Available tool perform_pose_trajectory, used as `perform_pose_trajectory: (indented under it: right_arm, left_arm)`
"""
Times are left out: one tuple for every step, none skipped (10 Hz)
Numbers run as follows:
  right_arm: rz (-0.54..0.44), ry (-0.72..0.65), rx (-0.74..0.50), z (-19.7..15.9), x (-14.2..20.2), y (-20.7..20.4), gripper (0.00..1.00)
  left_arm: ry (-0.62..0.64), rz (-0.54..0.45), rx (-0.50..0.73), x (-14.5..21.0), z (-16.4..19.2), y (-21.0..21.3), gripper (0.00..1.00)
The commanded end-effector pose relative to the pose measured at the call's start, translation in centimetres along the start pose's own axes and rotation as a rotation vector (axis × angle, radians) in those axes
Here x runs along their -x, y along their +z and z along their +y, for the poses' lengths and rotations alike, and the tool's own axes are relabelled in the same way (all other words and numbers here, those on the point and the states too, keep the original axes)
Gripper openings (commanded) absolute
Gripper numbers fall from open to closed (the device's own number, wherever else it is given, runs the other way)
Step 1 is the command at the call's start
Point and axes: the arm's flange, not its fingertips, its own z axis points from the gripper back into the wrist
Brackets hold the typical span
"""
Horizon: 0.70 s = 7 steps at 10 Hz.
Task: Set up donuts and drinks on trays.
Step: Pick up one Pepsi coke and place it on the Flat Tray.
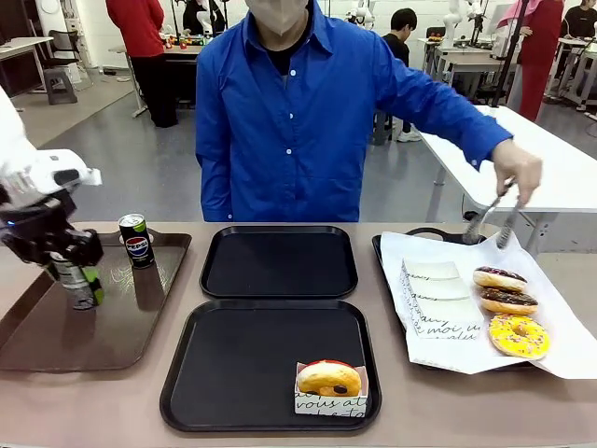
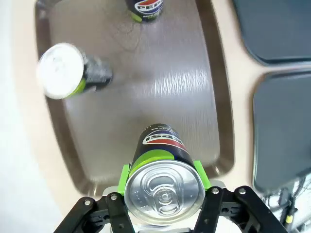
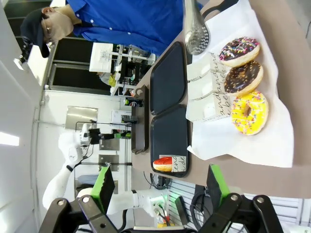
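Over the glossy brown tray [image 1: 112, 327] by the table's left edge, the left gripper [image 2: 164, 179] grips an upright black Pepsi can [image 2: 160, 145], green pads pressed on both its sides. A second can [image 1: 137, 240] stands by that tray's far edge, and a blurred third can [image 2: 60, 72] is near its left rim.

Mid-table lie two black trays, the far tray [image 1: 278, 261] and the near tray [image 1: 233, 364]. The near one carries a golden donut [image 1: 328, 378] in a white sleeve at its near right corner.

By the table's right edge, a paper-lined tray [image 1: 377, 250] holds two chocolate donuts [image 1: 500, 278] and a yellow sprinkled donut [image 1: 519, 336]. A person's hand [image 1: 518, 168] holds tongs [image 1: 490, 219] above its far edge.

The right gripper [image 3: 160, 189] stands wide apart, holding nothing.
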Motion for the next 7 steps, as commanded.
perform_pose_trajectory:
  right_arm:
    - [-0.008,0.017,-0.024,0.1,-0.3,0.2,1.00]
    - [-0.008,0.017,-0.024,0.1,-0.3,0.2,1.00]
    - [-0.008,0.017,-0.024,0.1,-0.3,0.2,1.00]
    - [-0.008,0.017,-0.024,0.1,-0.3,0.2,1.00]
    - [-0.008,0.017,-0.024,0.1,-0.3,0.2,1.00]
    - [-0.008,0.017,-0.024,0.1,-0.3,0.2,1.00]
    - [-0.008,0.017,-0.024,0.1,-0.3,0.2,1.00]
  left_arm:
    - [0.008,-0.010,0.027,8.8,1.1,2.5,0.00]
    - [0.014,-0.049,0.051,9.6,1.3,3.8,0.00]
    - [0.044,-0.077,0.127,10.5,1.5,4.9,0.00]
    - [0.015,-0.006,0.020,3.7,0.6,5.6,0.00]
    - [0.015,-0.006,0.020,3.7,0.6,5.6,0.00]
    - [0.015,-0.006,0.020,3.7,0.6,5.6,0.00]
    - [0.015,-0.006,0.020,3.7,0.6,5.6,0.00]
